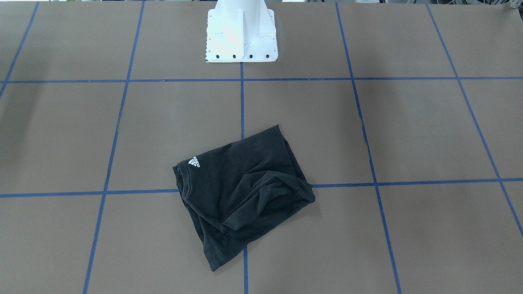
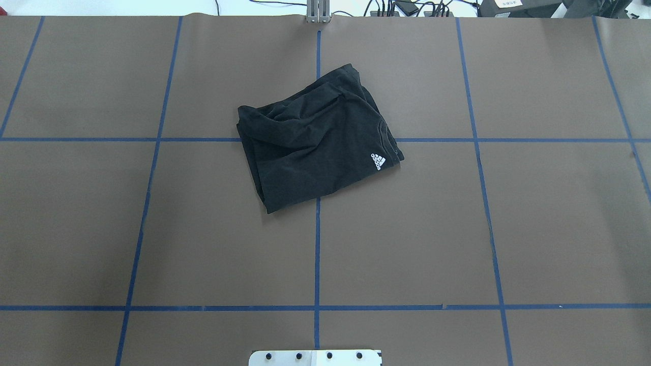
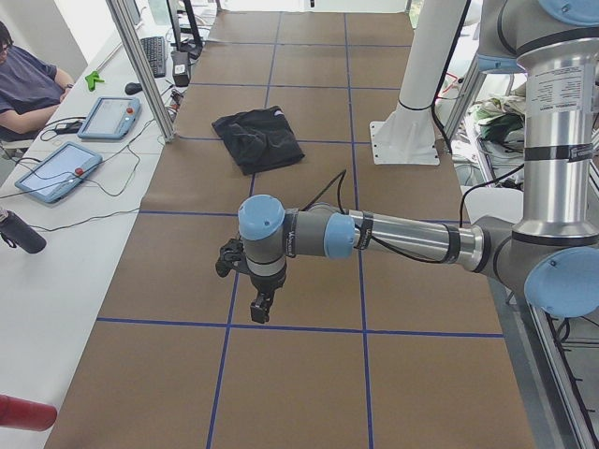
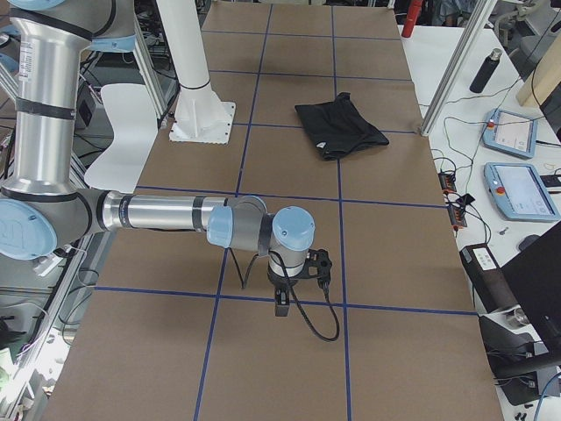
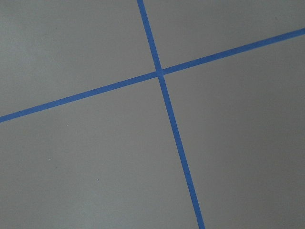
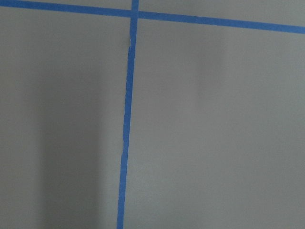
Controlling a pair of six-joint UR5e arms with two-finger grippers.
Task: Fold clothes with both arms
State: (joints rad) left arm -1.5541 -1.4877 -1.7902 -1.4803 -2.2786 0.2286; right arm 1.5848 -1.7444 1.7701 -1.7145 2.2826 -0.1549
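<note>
The clothes are one black T-shirt point(image 1: 241, 183), folded into a rumpled, slightly skewed rectangle on the brown table, with a white logo up near the collar. It also shows mid-table in the overhead view point(image 2: 315, 147) and far off in both side views point(image 3: 257, 138) point(image 4: 340, 127). No arm touches it. My left gripper point(image 3: 257, 304) hangs over bare table near a blue tape line, well away from the shirt. My right gripper point(image 4: 283, 303) hangs likewise at the other end. Both show only in the side views, so I cannot tell whether they are open or shut. The wrist views hold only table and tape.
The white pedestal base point(image 1: 242, 36) stands at the robot's side of the table. Blue tape lines point(image 2: 317, 244) grid the brown surface. A side desk holds tablets point(image 3: 56, 168) and a bottle point(image 3: 19, 232), and a person point(image 3: 23, 79) sits there.
</note>
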